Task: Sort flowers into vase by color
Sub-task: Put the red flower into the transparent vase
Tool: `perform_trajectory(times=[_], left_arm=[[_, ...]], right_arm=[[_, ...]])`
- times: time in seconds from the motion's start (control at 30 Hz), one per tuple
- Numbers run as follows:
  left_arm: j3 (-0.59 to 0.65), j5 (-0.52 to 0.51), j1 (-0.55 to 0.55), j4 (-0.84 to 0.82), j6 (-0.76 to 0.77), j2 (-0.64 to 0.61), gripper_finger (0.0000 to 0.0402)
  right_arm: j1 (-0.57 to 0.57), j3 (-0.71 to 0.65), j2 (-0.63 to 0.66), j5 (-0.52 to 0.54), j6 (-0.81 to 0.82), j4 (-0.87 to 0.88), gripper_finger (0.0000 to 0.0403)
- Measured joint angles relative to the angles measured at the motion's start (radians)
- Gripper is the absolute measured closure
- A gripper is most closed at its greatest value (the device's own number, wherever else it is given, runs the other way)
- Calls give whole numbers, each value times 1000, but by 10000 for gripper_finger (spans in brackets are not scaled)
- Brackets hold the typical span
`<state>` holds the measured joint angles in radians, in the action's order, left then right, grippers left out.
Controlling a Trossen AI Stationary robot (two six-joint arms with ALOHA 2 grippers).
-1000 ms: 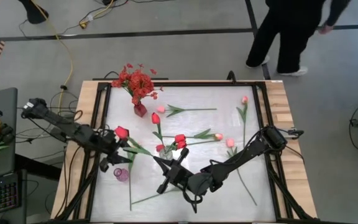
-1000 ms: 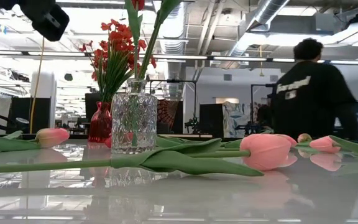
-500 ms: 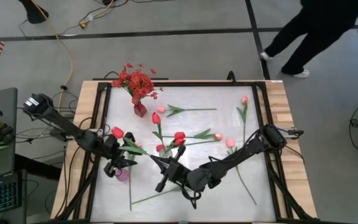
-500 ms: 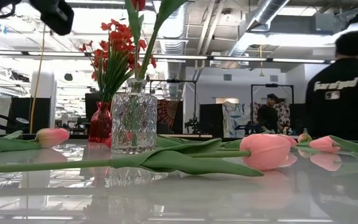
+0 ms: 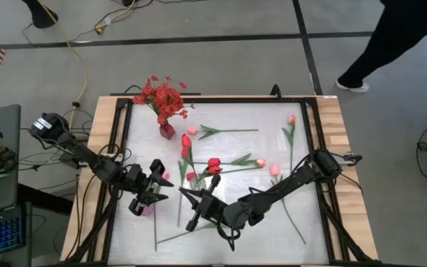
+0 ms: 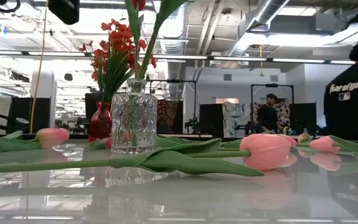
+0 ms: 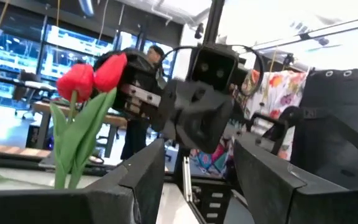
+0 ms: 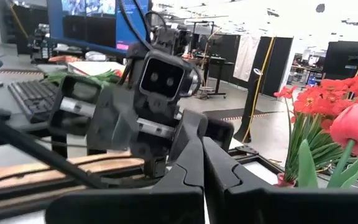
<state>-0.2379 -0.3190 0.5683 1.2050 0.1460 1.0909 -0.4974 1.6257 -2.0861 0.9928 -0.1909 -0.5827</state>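
Left gripper (image 5: 154,185) high over the near-left part of the table (image 5: 228,237), fingers (image 7: 135,180) spread apart, nothing between them; arm stretched in from the left edge, elbow bent, wrist turned toward the middle. Small pink vase (image 5: 145,211) just beside and partly under that gripper, on the near side. A bare stem (image 5: 155,230) along the table nearer still.

Right gripper (image 8: 201,143) close by, facing the left one across a short gap, fingers pressed together, nothing seen between them; arm reaching in a long raised diagonal from the right edge, forearm well above the table. Two more loose stems (image 5: 180,236) near this arm, one on each side.

Just beyond both grippers, clear vase (image 6: 133,115) upright, holding red tulips (image 5: 186,141) on green stems; seen past the left fingers as red buds beside the right gripper, not touched by either gripper.

Farther out, pink tulips (image 5: 275,170) lying flat and well apart from the grippers, spread across the middle and right of the table.

At the far-left, red vase (image 5: 167,131) upright with a red spray (image 5: 161,96), well apart from both grippers.

Beyond the table, a person (image 5: 391,44) in dark clothes
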Motion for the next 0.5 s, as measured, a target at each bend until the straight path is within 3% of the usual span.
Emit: perform_trajectory(times=[0.13,0.33,0.5], left_arm=[[0,-3,20,-93,-14,-80,223],[0,-50,31,-410,50,-271,223],[-117,-154,31,-972,236,-383,223]], right_arm=[[-9,0,0,-9,101,78,381],[-18,0,0,-125,330,283,379],[-31,0,0,-210,335,387,378]])
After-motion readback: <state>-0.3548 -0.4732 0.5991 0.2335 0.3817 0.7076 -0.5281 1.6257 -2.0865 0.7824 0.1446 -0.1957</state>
